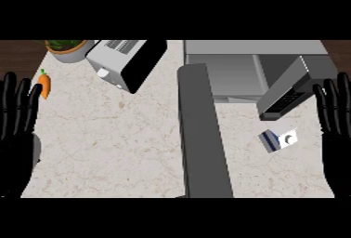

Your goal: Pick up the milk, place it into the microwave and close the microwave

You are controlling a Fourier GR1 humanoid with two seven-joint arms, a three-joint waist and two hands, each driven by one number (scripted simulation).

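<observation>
Both robot hands rest wide open w/ fingers straight, left (17, 139) & right (334, 125) at the view's edges, so reach w/ the right for the milk carton (278, 140) lying on the surface (109, 139) to the right of the open microwave door (291, 90), then curl around its sides.

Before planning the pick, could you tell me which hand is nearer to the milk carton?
Right. The right hand rests open just right of the milk carton; the left hand rests at the counter's far left edge.
</observation>
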